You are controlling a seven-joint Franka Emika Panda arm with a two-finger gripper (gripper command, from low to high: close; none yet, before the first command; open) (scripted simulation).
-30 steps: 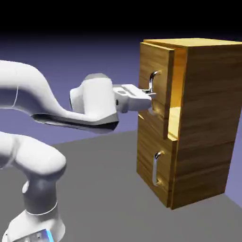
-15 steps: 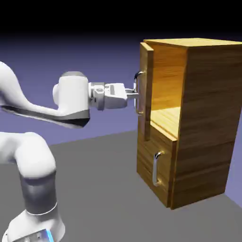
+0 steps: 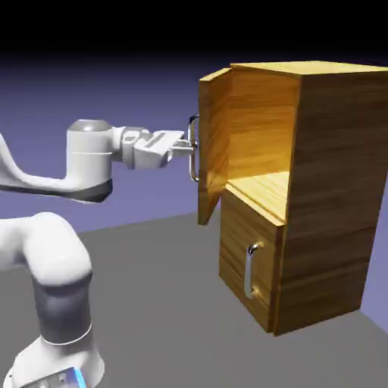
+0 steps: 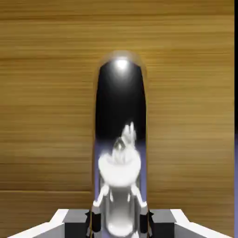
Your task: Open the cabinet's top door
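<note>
Currently the gripper [image 3: 186, 148] is clenched on the silver handle [image 3: 195, 148] of the top door [image 3: 213, 144]; in the hand view the 2 fingertips [image 4: 95, 219] pinch the chrome bar [image 4: 120, 139] with wood grain filling everything behind it.

Compared with a second ago the door has swung a long way. It was only cracked then, edge-on half a second back, and now it stands well out from the cabinet [image 3: 333, 189] front, hinged on the far side, with the lit upper compartment and its shelf fully exposed. The hand has pulled back toward the exterior view's left along the door's arc, and the arm [image 3: 53, 250] has folded with it.

The lower door [image 3: 246, 261] stays shut, its handle untouched.

Judgement: the task looks essentially met, roughly 60 degrees open. Remaining risk is the grip slipping off the bar if the pull continues without following the arc.
</note>
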